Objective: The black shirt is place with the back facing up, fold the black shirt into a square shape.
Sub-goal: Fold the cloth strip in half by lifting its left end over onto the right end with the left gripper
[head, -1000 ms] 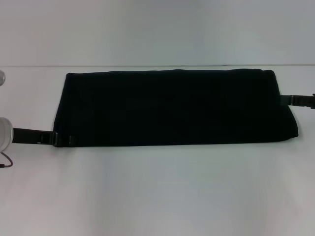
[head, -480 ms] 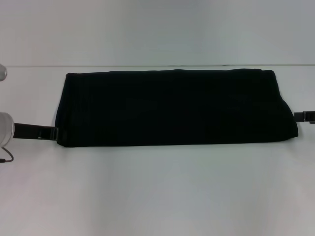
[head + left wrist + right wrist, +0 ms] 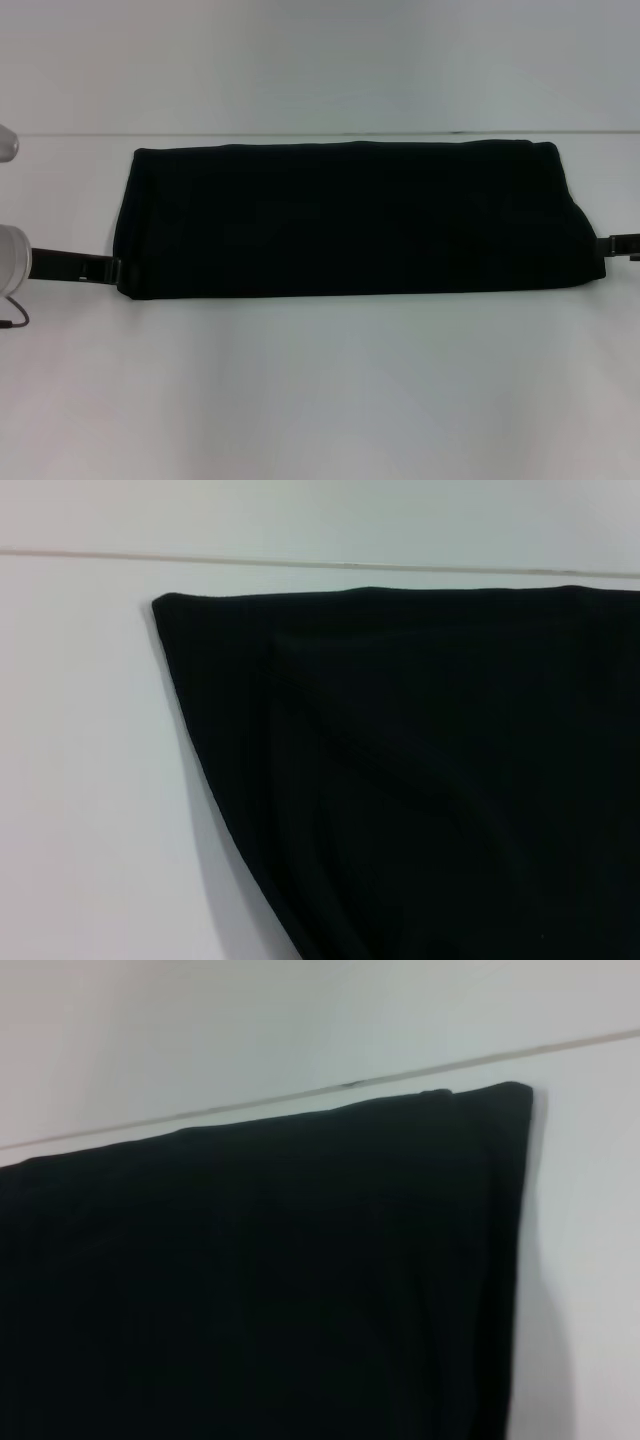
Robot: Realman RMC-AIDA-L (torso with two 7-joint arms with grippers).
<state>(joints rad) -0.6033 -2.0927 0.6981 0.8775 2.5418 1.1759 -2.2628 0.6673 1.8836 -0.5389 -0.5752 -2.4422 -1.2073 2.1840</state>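
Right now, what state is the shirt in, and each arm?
black shirt: folded into a long flat band across the table, not yet square; no lettering showing.
left gripper: low at the shirt's left end, near corner.
right gripper: low at the shirt's right end, mostly out of frame.

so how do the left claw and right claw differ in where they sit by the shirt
The left claw sits at the near-left corner of the black shirt, with a long stretch of its arm showing; the right claw sits at the right end, farther from the near edge, with only a short tip in frame. Both lie low on the white table at the shirt's edges.
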